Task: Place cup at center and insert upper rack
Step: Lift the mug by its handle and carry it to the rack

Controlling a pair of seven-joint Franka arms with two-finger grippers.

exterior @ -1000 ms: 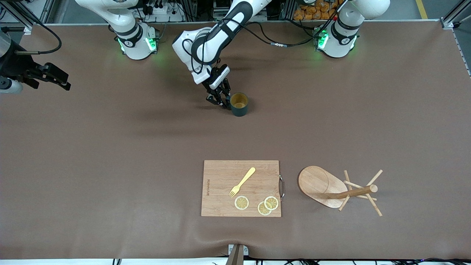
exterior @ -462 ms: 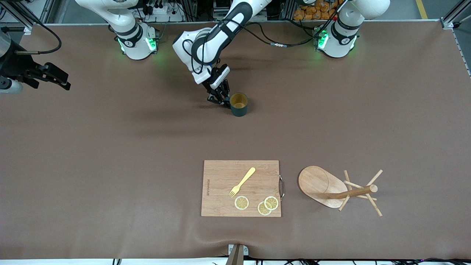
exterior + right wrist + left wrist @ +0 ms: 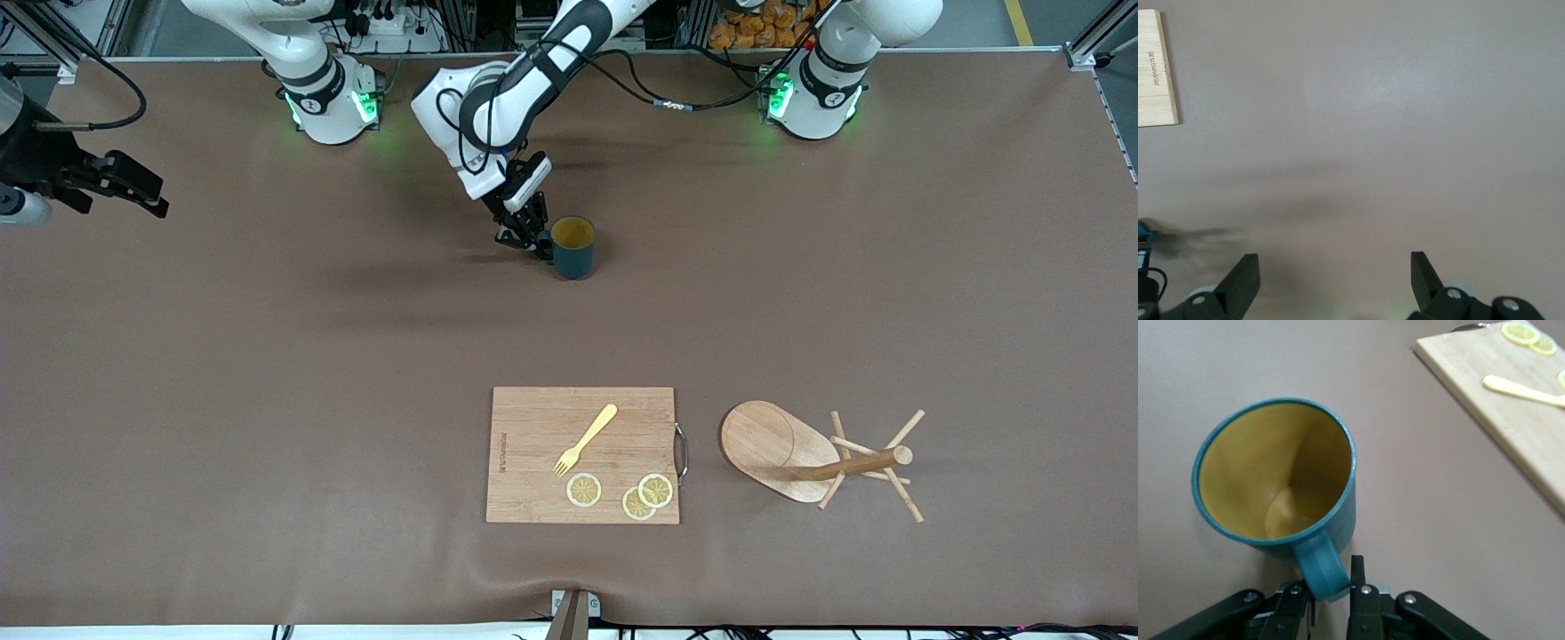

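The dark teal cup [image 3: 572, 248] with a yellowish inside is on or just above the table, near the robots' bases. My left gripper [image 3: 536, 242] is shut on its side handle. In the left wrist view the handle [image 3: 1321, 567] sits between my fingers [image 3: 1358, 577], and the cup [image 3: 1275, 473] looks slightly tilted. The wooden mug tree [image 3: 772, 449] stands upright toward the left arm's end, near the front camera, with its base resting on the table. My right gripper [image 3: 133, 191] waits open at the right arm's end, empty [image 3: 1335, 267].
A rectangular wooden cutting board [image 3: 533, 453] lies beside the mug tree, near the front camera. It holds a yellow fork [image 3: 585, 438] and three lemon slices [image 3: 584, 490]. It also shows in the left wrist view [image 3: 1511, 420] and the right wrist view [image 3: 1155, 67].
My left gripper has risen slightly, and the cup now looks a little tilted. The right arm has not moved.
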